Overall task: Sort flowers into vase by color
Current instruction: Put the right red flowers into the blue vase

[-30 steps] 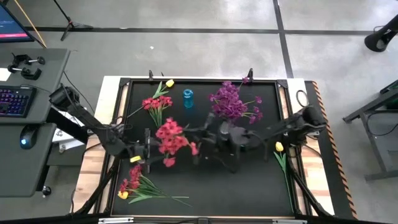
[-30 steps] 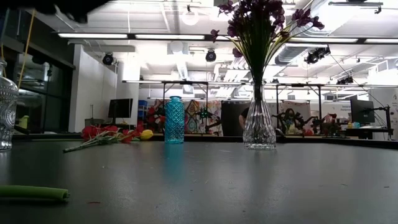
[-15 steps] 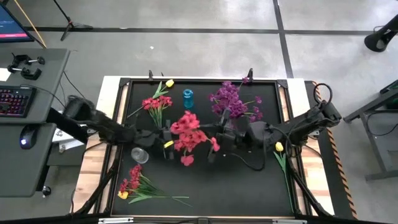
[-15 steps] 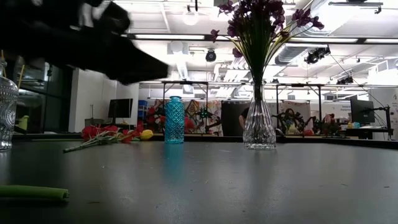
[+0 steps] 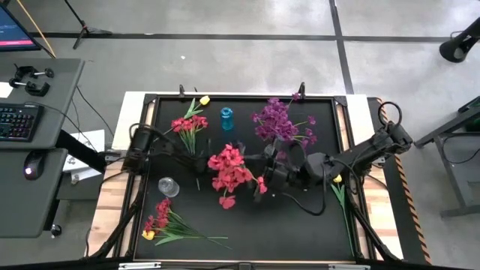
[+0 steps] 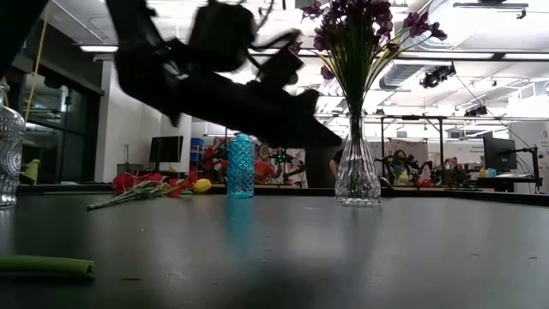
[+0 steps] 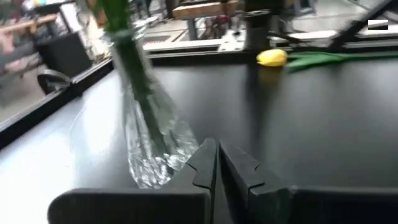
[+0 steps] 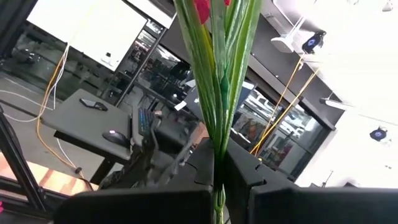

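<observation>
Since half a second ago, the left arm has reached rightward toward the purple flowers' vase, leaving the red flowers (image 5: pixel 231 166) with the right gripper (image 8: pixel 217 167), whose fingers are clamped on their green stems mid-table. Left gripper (image 7: pixel 217 163): fingers closed together, holding nothing. Purple flowers (image 5: pixel 279 122) stand in a glass vase (image 6: pixel 358 176). More loose flowers (image 5: pixel 166 222) lie at the near-left corner.
</observation>
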